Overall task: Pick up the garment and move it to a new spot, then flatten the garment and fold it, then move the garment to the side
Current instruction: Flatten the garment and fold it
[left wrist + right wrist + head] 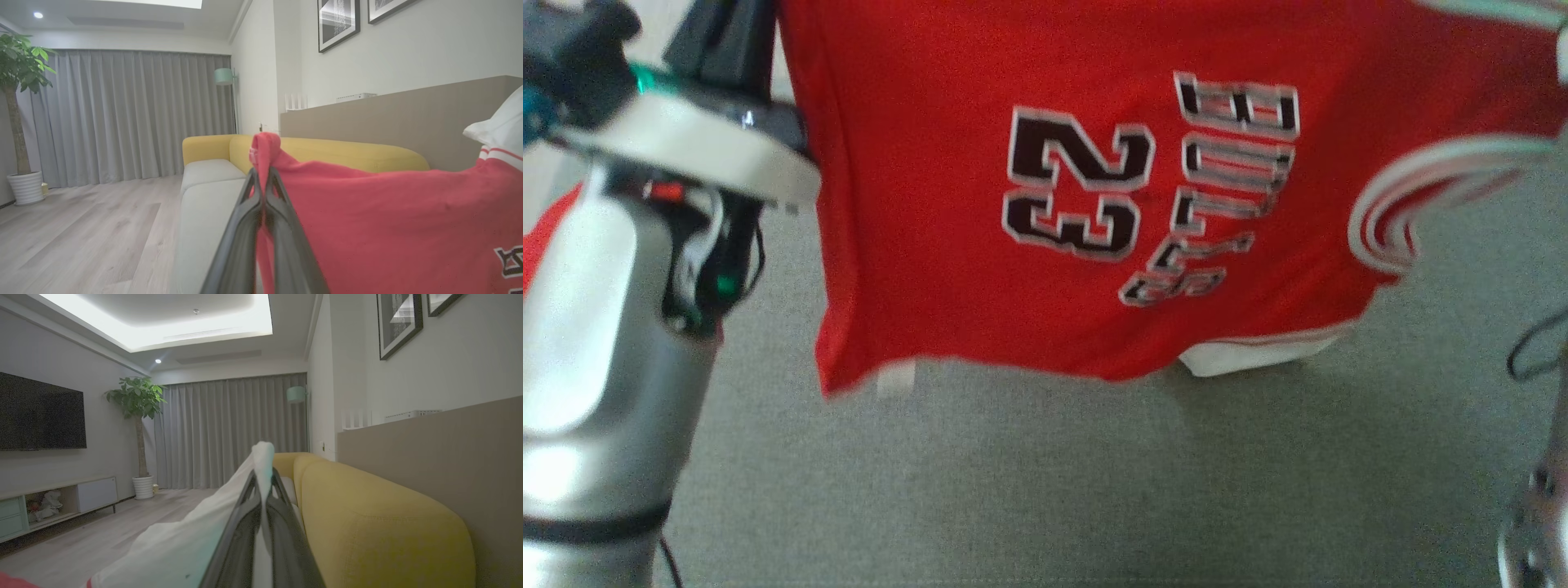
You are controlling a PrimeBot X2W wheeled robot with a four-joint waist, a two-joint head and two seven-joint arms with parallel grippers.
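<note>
**Control:** What are your pincers doing?

**Operator:** I have the left gripper clamped tight, its two dark fingers pressed together on a bunched corner of the red jersey; a knob of cloth pokes up above the tips; my right gripper is clenched too, on a white edge of that jersey, which folds over the fingertips

**Control:** And where is the garment?

**Operator:** In my head view it hangs spread between the two grips, over a grey fabric surface; I cannot tell whether its lower edge touches that surface; the front faces me, turned sideways, with the black number 23 and the lettering just beside it; the white-striped armhole trim lies towards my right, and a small white tag sits at the lower corner towards my left; my silvery left forearm stands just beside the jersey's left edge

**Control:** What's around you?

**Operator:** Beyond my left fingers there is a sofa with a yellow back and grey seat, grey curtains behind it, and a potted tree on the wooden floor; the right wrist view shows a dark television on the wall
</note>
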